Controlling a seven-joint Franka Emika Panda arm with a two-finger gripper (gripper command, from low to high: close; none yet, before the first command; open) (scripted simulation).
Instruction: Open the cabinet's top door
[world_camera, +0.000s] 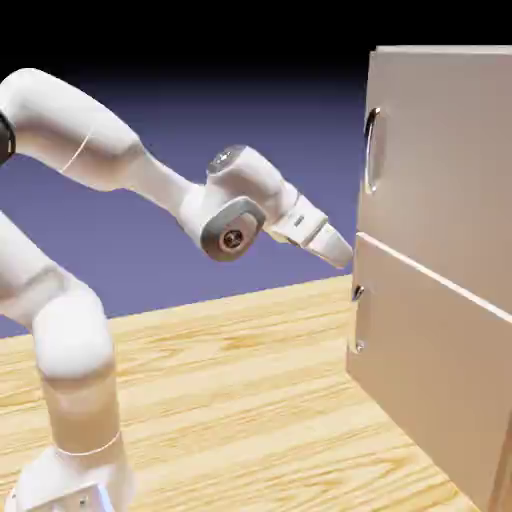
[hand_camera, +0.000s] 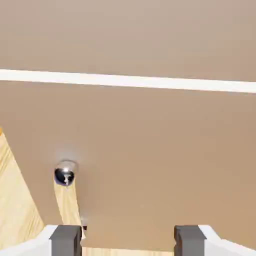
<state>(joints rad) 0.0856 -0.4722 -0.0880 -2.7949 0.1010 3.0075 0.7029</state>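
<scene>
exterior view: the white arm rises from the lower left of the frame and reaches right, its gripper (world_camera: 340, 250) close to the cabinet (world_camera: 440, 300), level with the seam between the two stacked panels. the cabinet fills the right edge of the frame and stands on the wooden table (world_camera: 250, 400). the top door (world_camera: 445, 160), upper right, appears closed, its silver loop handle (world_camera: 372, 150) upright near the panel's left edge and above the gripper. the lower door (world_camera: 430, 370) carries its own handle (world_camera: 360, 320), just below the gripper. hand view: two grey fingertips (hand_camera: 65, 239) at the bottom edge stand wide apart with nothing between them; beige panel fills the frame, a pale seam crosses the upper part, and a silver handle end (hand_camera: 65, 173) shows at lower left.
</scene>
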